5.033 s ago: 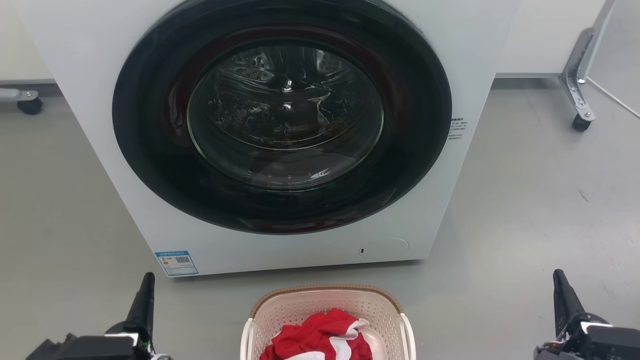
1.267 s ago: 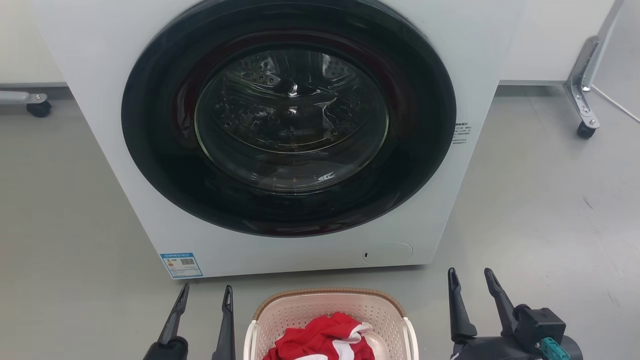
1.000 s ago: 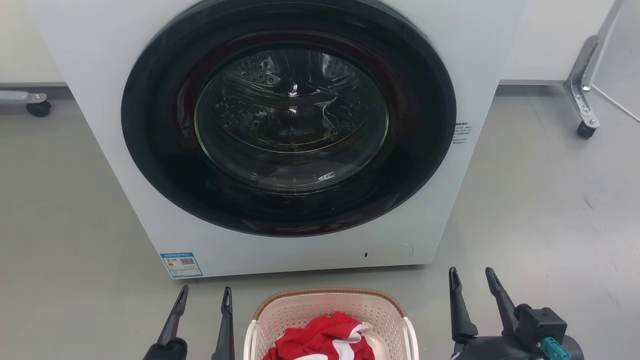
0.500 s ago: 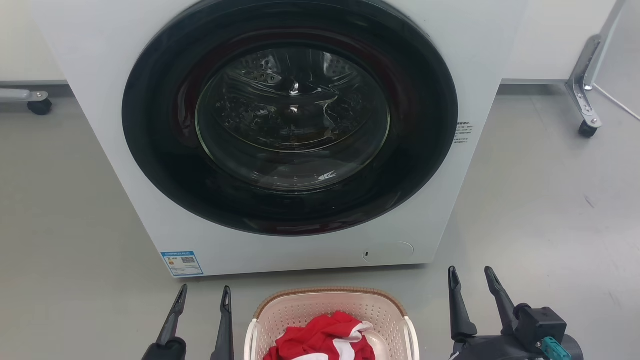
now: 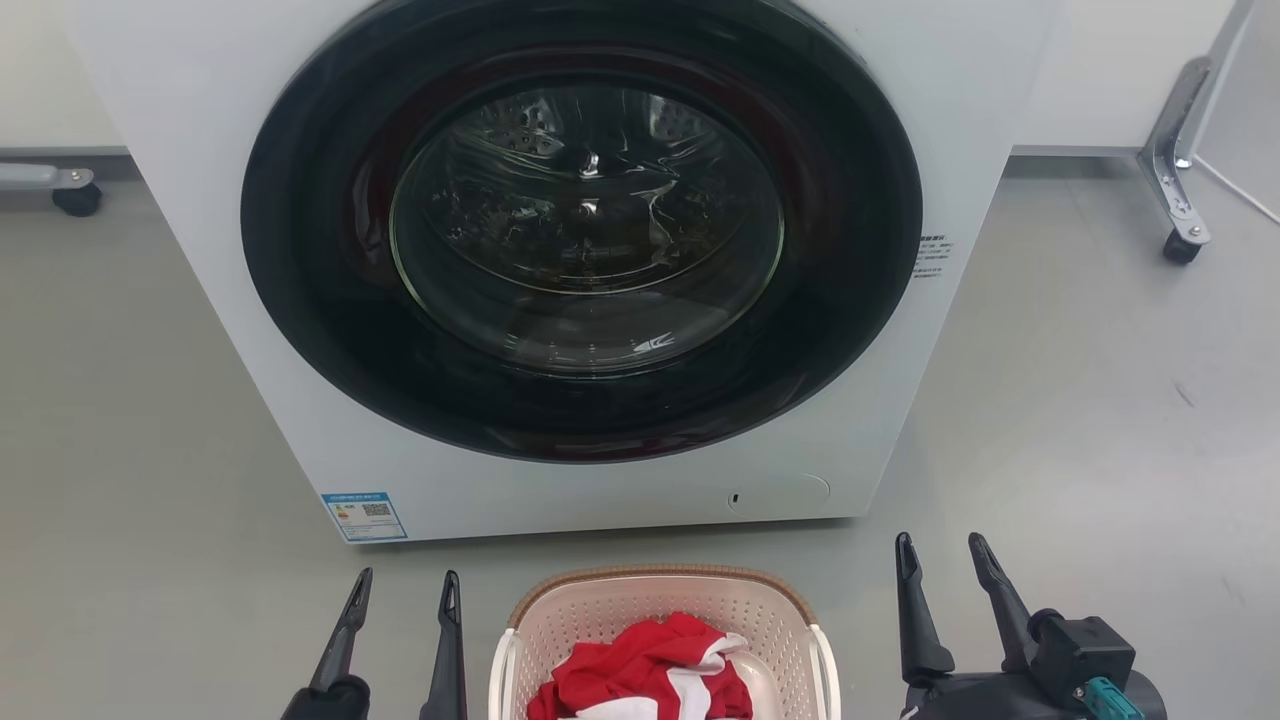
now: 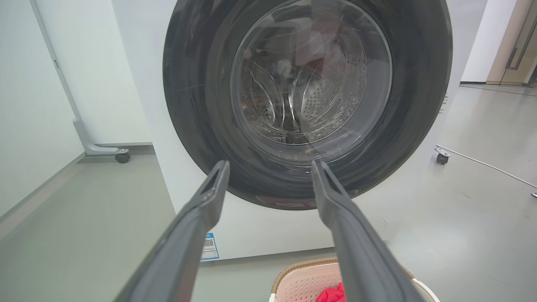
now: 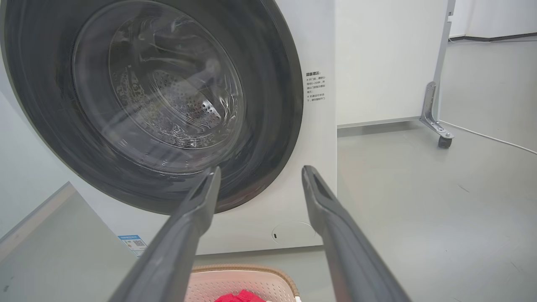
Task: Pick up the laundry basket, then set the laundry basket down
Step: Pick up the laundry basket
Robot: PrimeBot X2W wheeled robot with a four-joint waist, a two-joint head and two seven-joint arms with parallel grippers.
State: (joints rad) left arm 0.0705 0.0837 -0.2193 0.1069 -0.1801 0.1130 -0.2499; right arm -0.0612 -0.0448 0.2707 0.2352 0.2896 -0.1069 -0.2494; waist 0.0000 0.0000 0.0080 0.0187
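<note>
Left gripper [image 5: 405, 580] and right gripper [image 5: 940, 545], fingers apart, flank the laundry basket [image 5: 600, 622]; both should move inward level so it lifts untilted.

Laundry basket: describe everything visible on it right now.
The laundry basket is cream-white perforated plastic, rounded-rectangular, with a brown woven-look rim and white side handles. It sits upright on the grey floor just in front of the washing machine, apart from it, its near part cut off by the head view's bottom edge. A crumpled red and white cloth lies inside. The open left gripper and right gripper flank it without touching.
</note>
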